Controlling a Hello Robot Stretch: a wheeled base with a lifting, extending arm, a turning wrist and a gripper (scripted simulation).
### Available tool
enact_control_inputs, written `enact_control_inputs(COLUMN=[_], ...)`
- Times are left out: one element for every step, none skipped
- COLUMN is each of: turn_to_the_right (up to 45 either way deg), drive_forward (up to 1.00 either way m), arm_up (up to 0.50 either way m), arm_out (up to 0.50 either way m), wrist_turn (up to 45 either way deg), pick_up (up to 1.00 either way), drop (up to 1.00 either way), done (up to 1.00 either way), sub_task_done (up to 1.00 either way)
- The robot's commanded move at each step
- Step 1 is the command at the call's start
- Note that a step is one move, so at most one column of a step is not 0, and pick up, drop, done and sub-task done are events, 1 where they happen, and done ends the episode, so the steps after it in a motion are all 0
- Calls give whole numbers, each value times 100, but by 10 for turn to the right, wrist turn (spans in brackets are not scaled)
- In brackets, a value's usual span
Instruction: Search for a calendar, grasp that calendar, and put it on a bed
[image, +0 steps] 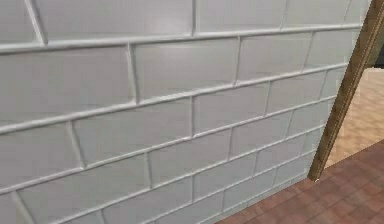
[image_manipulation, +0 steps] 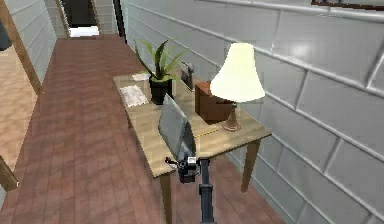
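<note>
A wooden table (image_manipulation: 150, 130) stands against the grey tiled wall in the arm side view. On it a grey upright slab (image_manipulation: 174, 120) stands near the front edge, and I cannot tell whether it is the calendar. A flat white papery thing (image_manipulation: 133, 96) lies at the table's far left end. The dark arm (image_manipulation: 206, 198) rises from the bottom edge, and my gripper (image_manipulation: 181, 166) sits at the table's near edge just below the grey slab. I cannot tell whether it holds anything.
A potted plant (image_manipulation: 160, 62), a brown box (image_manipulation: 213, 101) and a cream-shaded lamp (image_manipulation: 238, 76) share the table. Red-brown floor (image_manipulation: 75, 130) runs left toward a far doorway (image_manipulation: 85, 15). In the forward view a grey tiled wall (image: 150, 110) is close ahead, with a wooden door frame (image: 345, 95) at the right.
</note>
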Motion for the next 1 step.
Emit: enact_control_inputs(turn_to_the_right=[0], drive_forward=[0], arm_up=[0], arm_out=[0], wrist_turn=[0], pick_up=[100], drop=[0], done=[0], sub_task_done=[0])
